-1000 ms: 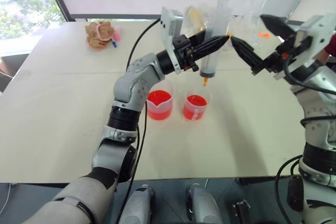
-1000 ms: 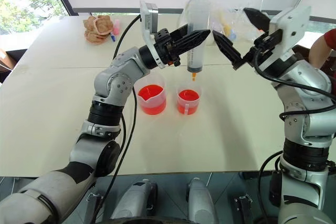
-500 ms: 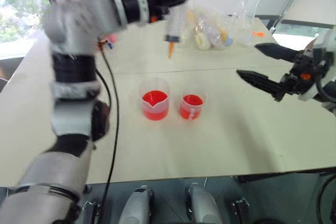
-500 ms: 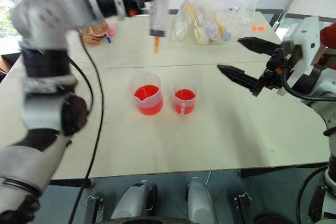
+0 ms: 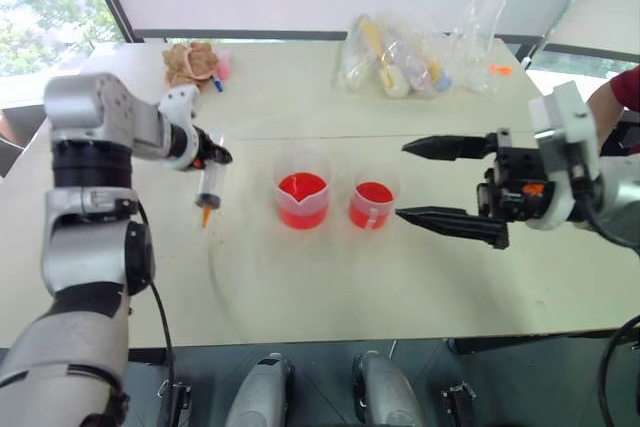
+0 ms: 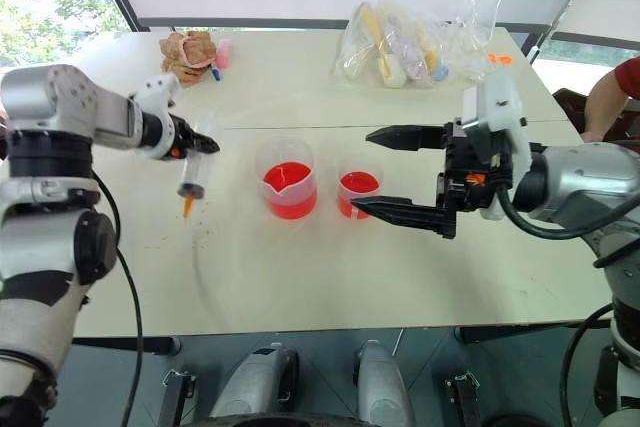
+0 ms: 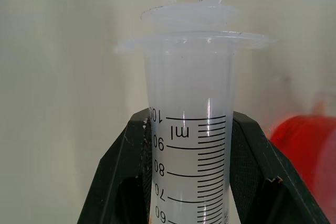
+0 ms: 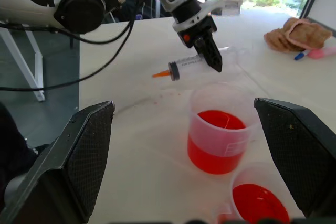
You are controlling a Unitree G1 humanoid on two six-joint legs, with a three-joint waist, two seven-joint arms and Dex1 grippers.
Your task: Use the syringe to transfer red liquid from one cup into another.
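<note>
Our left hand [image 6: 195, 147] is clenched on the large clear plastic syringe [image 6: 190, 182], orange tip down, above the counter [image 6: 300, 267] towards its left edge. The wider clear spouted beaker of red liquid [image 6: 284, 179] lies to its right, then the narrower cup [image 6: 356, 188]. Our right hand [image 6: 385, 172] is spread wide, empty.

Head pair: set high, tilted forward and down over the desk [image 5: 420, 277], both taking in the wide beaker [image 5: 301, 199], the narrow cup [image 5: 372, 204] and both arms from slightly offset angles. Left wrist view: pressed very close on the syringe [image 7: 191, 145] barrel between the left gripper [image 7: 191, 182] fingers. Right wrist view: well above the desk, facing across both cups toward the syringe, sharing them with the head pair.
</note>
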